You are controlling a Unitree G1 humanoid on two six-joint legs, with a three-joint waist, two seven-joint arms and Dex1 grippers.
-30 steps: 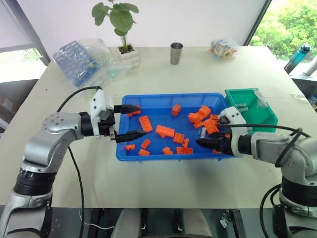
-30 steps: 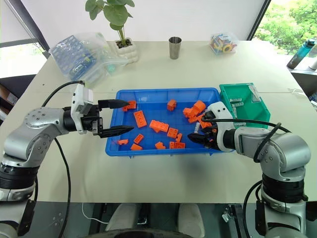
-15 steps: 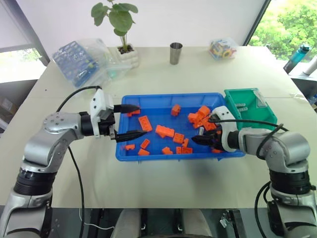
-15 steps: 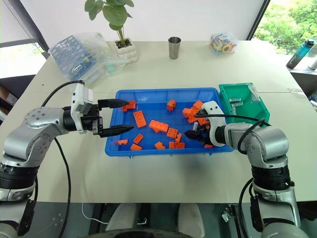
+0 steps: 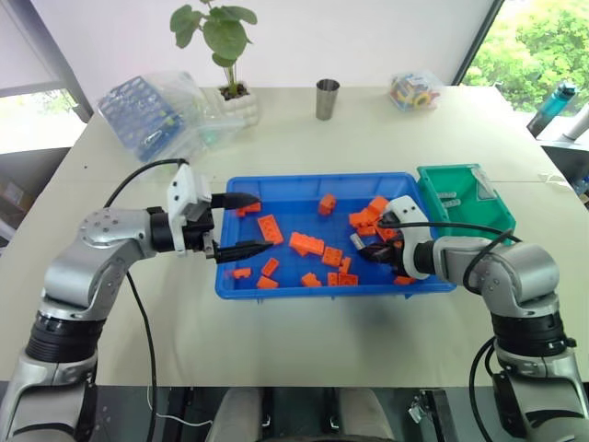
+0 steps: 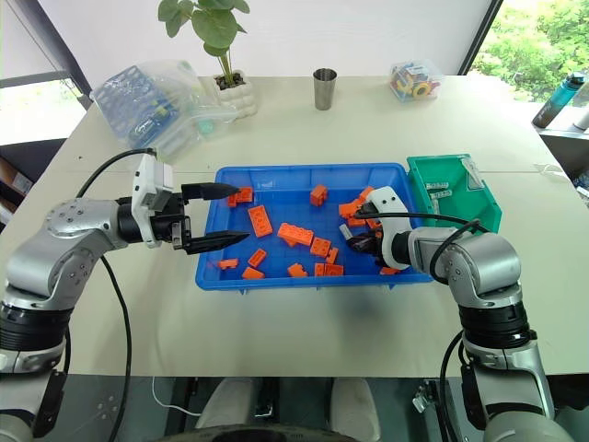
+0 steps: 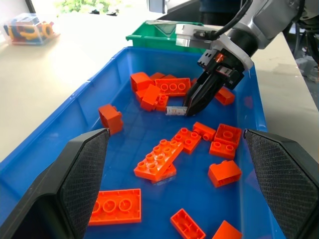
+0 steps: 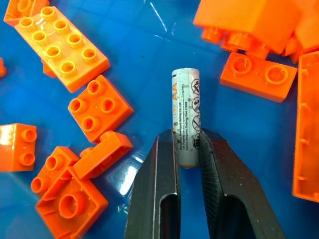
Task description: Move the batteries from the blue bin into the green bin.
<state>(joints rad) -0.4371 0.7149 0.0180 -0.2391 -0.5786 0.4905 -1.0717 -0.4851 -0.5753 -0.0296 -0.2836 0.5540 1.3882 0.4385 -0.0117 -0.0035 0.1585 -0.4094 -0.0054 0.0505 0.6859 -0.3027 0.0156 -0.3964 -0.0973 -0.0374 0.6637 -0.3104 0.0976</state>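
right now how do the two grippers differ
The left gripper hangs open and empty at the blue bin's near-left end; the right gripper is shut on a battery among the orange bricks. The left points level across the bin; the right tilts down into it. Both have two black fingers.

Battery [image 8: 185, 117] near end hidden between right gripper [image 8: 188, 149] fingers; label print too small to read. Green bin [image 5: 465, 199] contents too small to identify.
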